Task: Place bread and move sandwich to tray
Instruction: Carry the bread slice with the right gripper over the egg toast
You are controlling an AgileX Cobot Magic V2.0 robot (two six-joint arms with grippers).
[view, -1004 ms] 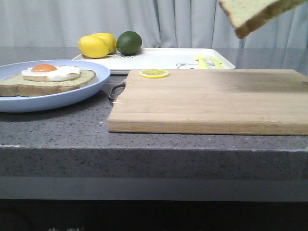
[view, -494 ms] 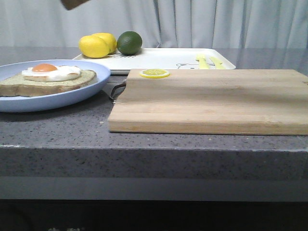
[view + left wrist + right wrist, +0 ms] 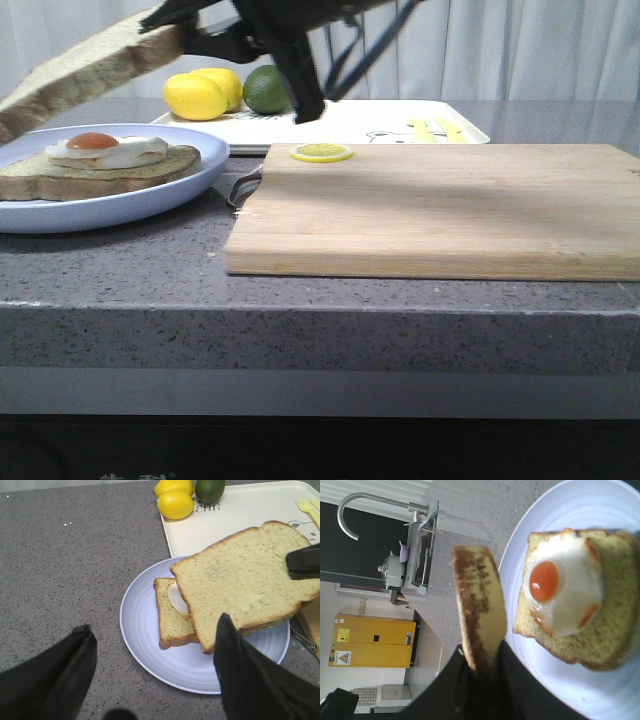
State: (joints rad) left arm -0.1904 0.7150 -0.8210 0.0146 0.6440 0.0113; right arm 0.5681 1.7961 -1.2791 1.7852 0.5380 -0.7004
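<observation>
Now bread (image 3: 85, 68) clamped in right tool (image 3: 482, 667), above sandwich (image 3: 100, 165).

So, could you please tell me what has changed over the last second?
The right gripper, shut on the bread, carried it from the upper right across to the left; the slice now hangs tilted above the sandwich on the blue plate. The tray, cutting board and fruit stayed put.

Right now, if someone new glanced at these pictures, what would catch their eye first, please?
The plain bread, pinched by the right gripper, hangs tilted above the egg-topped slice on the blue plate. Behind them, two lemons and a lime sit on the white tray's far-left corner.
</observation>
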